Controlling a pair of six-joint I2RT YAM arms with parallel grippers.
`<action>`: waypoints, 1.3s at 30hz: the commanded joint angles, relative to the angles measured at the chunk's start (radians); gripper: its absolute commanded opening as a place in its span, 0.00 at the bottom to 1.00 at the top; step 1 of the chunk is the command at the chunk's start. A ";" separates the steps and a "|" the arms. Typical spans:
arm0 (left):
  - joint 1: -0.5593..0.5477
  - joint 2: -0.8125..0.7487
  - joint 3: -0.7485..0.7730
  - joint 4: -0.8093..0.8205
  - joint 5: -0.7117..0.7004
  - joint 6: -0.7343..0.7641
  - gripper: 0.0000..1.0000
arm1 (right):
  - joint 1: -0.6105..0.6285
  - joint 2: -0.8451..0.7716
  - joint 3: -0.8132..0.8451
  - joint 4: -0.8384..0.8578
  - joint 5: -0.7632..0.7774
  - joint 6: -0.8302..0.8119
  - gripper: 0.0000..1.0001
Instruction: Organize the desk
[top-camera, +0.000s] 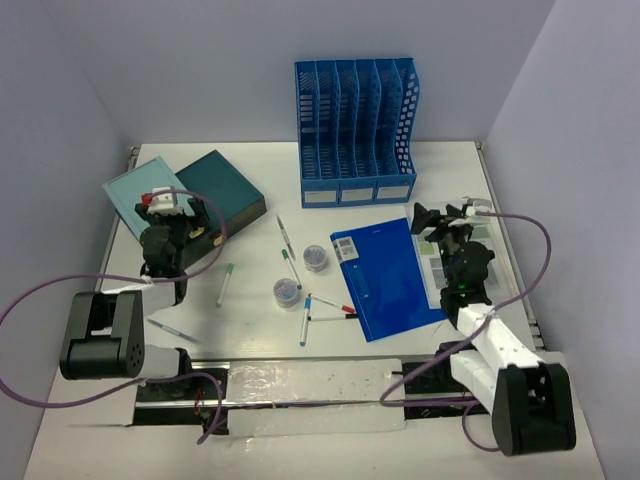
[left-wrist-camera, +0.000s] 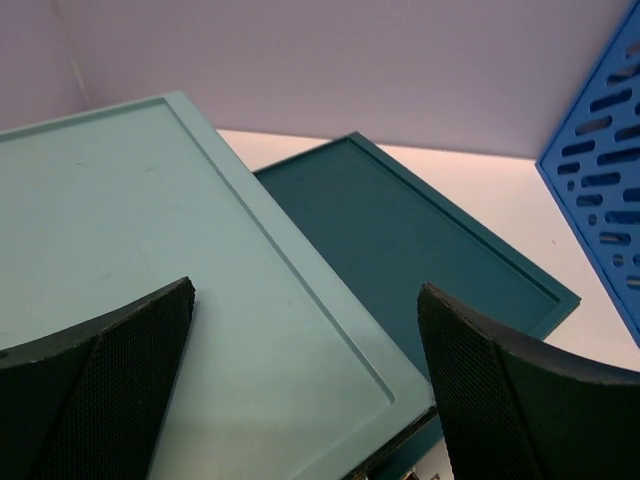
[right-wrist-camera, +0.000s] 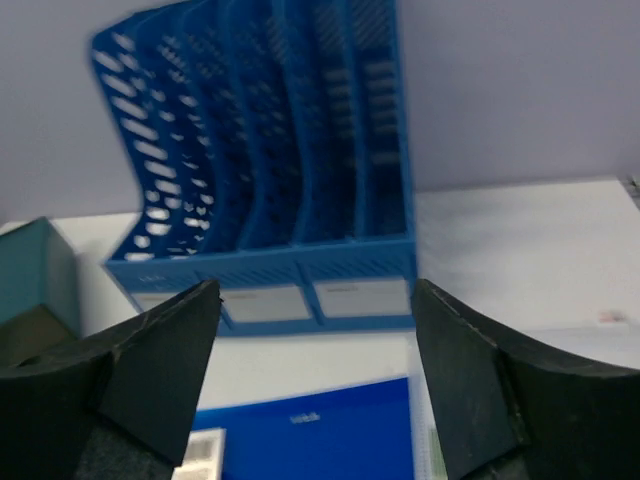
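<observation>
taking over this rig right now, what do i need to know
left claw: open, empty, hovering over the light teal tray beside the dark teal box, far left.
right claw: open, empty, by the far edge of the blue folder, facing the blue file rack.
done: nothing visibly sorted; the rack looks empty.
left: pens and two small round containers lie loose in the middle of the desk; the folder lies flat.
</observation>
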 joint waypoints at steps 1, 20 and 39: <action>0.001 -0.084 0.053 -0.246 0.101 -0.013 0.99 | 0.178 -0.021 0.260 -0.263 -0.144 -0.003 0.82; 0.283 -0.216 0.602 -1.150 0.155 0.100 0.96 | 0.823 0.975 1.411 -0.794 -0.221 0.365 0.67; 0.329 -0.091 0.534 -1.049 0.100 0.132 0.94 | 0.917 1.300 1.304 -0.215 -0.090 1.164 0.63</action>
